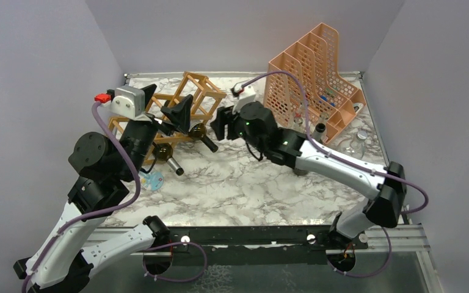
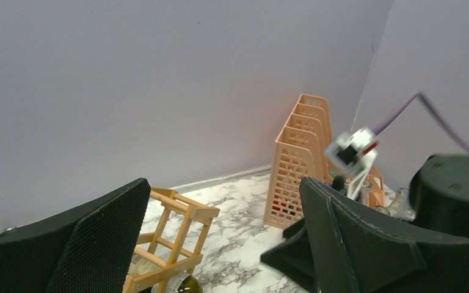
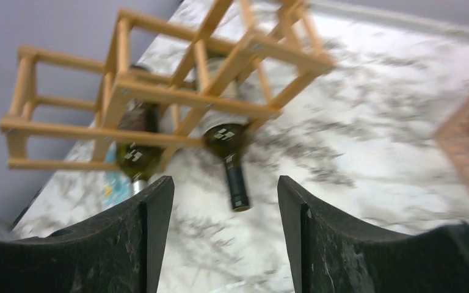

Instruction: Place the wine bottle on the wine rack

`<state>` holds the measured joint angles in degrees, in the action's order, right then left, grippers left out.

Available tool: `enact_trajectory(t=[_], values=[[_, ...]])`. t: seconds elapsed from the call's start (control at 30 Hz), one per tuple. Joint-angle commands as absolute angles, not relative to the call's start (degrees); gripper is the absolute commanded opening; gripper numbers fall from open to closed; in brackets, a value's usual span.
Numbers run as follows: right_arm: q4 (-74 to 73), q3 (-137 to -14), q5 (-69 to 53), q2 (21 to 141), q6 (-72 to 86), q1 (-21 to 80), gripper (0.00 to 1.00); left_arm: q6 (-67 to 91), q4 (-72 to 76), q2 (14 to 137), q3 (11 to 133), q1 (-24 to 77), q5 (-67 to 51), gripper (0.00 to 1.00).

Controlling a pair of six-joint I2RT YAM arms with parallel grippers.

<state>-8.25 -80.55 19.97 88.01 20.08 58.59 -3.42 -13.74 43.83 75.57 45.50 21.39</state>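
Top external view: the marble-patterned table [image 1: 250,183] fills the floor between plain grey walls. At its far right stands the peach mesh file holder [image 1: 308,67], its tall back toward the far wall.

The wine rack [image 1: 198,88], a frame of light wooden sticks, sits at the far left of the table. It is turned at an angle, so its open cells face the near right.

Two dark bottles lie in its lower cells with their bodies inside the frame and their necks poking out toward the near side. The right wine bottle [image 3: 227,143] rests in the cell nearer the table's middle. The left wine bottle [image 3: 137,155] lies in the neighbouring cell to the left, just beside it.

The left gripper [image 2: 223,189] hangs above the rack with its fingers spread wide apart. Nothing is between them.

The right gripper [image 3: 223,183] is just to the right of the right wine bottle's neck, pointing at the rack. Its fingers are released and apart from the glass. In the right wrist view the neck shows through the gap, but it lies beyond the fingertips, untouched.

A clear glass bottle [image 1: 355,143] stands right of the file holder, near the right wall. A small light-blue item [image 1: 152,180] lies flat on the table on the near side of the left wine bottle.
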Motion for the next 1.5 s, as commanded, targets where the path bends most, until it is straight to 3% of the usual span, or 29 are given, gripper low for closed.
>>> enact_trajectory(t=[0.0, 0.27, 0.4, 0.53, 0.67, 0.87, 1.1, 1.47], values=[[-13.09, -80.07, 32.63, 81.07, 12.73, 56.24, 0.66, -1.51, -12.64, 43.95, 72.56, 45.70, 19.27, 0.99], [-24.43, -78.42, 46.34, 68.45, 11.74, 55.55, 0.66, -0.48, -14.72, 45.26, 65.44, 45.64, 26.35, 0.99], [-33.23, -76.99, 54.75, 63.42, 15.33, 55.59, 0.66, 0.73, -12.91, 46.47, 62.24, 45.67, 24.20, 0.99], [-32.65, -72.28, 61.82, 59.20, 12.87, 54.88, 0.74, 1.17, -10.94, 48.02, 60.31, 45.68, 21.89, 0.99], [-26.88, -68.25, 57.06, 55.03, 9.52, 48.82, 0.76, 1.52, -11.31, 49.96, 59.96, 45.66, 21.26, 0.99], [-33.15, -68.86, 49.42, 57.28, 14.94, 42.68, 0.76, 2.30, -10.91, 51.21, 59.39, 45.69, 20.07, 0.99], [-36.30, -65.58, 45.94, 57.70, 21.47, 40.79, 0.60, 2.18, -11.21, 51.85, 59.74, 45.70, 19.73, 0.99], [-36.32, -61.68, 46.61, 57.70, 22.60, 39.47, 0.44, 2.39, -11.25, 53.01, 60.21, 45.67, 18.79, 0.99]])
